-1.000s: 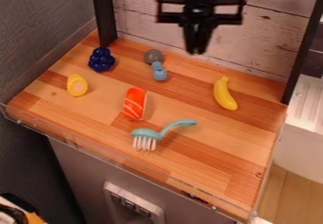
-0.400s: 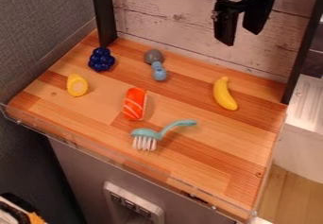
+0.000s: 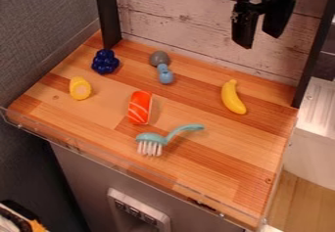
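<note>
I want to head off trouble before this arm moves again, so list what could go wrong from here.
The open gripper hangs in front of the plank wall; swinging back, it might scrape it.
The banana is curved and looks smooth, so an off-centre pinch could make it slip or turn.
The brush lies close to the orange-and-white piece; a grasp at either could nudge the other.

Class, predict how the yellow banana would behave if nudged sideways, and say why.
The banana would probably rock or swivel rather than roll far, since its body is curved. Its smooth, glossy surface suggests stiff plastic, so it may slide easily on the wooden board.
</note>
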`<state>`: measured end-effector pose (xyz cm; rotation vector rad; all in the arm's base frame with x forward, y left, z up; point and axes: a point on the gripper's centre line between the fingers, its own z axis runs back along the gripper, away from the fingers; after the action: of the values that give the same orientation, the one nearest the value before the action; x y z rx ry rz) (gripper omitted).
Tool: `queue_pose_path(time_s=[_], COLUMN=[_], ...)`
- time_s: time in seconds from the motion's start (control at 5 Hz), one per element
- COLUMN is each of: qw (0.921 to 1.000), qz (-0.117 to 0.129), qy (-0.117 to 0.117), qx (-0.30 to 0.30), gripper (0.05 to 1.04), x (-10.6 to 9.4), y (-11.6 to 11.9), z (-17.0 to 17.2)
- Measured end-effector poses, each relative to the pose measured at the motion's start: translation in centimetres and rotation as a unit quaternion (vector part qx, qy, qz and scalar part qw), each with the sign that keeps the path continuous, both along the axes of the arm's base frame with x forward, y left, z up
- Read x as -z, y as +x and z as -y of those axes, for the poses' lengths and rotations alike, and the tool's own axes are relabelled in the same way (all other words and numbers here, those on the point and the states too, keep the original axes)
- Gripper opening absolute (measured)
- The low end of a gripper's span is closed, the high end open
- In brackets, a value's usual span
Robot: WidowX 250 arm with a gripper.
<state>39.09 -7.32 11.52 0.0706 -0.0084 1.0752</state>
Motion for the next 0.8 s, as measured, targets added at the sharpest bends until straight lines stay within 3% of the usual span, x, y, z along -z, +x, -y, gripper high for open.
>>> queue_pose_path(time_s=[0.2, 0.4, 0.6, 0.8], qw=[0.9964, 0.9875, 0.9834, 0.9868], qz=[-0.009, -0.018, -0.021, -0.023], qy=[-0.012, -0.026, -0.04, -0.052], qx=[0.083, 0.154, 0.175, 0.151], gripper=[0.998, 0.998, 0.991, 0.992], x=[0.1, 0.6, 0.9, 1.7], y=[-0.2, -0.3, -0.5, -0.8], z=[0.6, 1.4, 1.7, 2.1])
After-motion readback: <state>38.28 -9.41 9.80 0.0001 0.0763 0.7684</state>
